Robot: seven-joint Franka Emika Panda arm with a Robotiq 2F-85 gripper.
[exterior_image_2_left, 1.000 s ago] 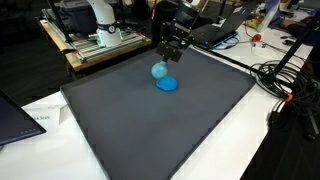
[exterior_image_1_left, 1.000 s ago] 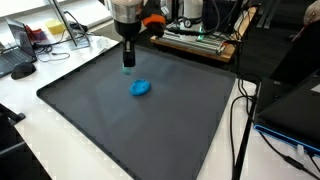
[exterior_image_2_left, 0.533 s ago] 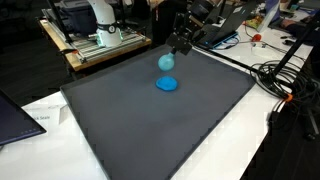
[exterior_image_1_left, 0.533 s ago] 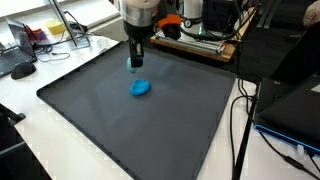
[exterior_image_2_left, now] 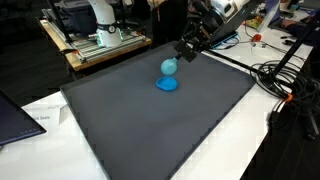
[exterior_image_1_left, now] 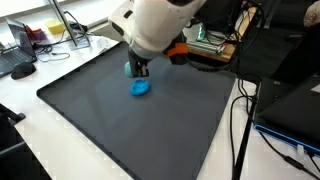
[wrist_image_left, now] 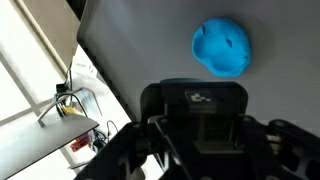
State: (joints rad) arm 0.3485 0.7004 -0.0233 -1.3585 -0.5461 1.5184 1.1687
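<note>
Hanging over the upper middle of the gray mat (exterior_image_2_left: 120,120), the gripper (exterior_image_2_left: 177,58) is leaning in from the upper right and squeezing shut on a small light blue ball (exterior_image_2_left: 168,66). A darker blue lump (exterior_image_2_left: 167,84) is lying flat on the mat, just below the ball, near it but not touching. In the wrist view the lump is showing at the upper right.

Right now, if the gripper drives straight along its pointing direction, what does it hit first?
Probably the dark grey mat, near the blue lump; the pale teal round object that the gripper seems to clamp moves along with it. Depth unclear.
</note>
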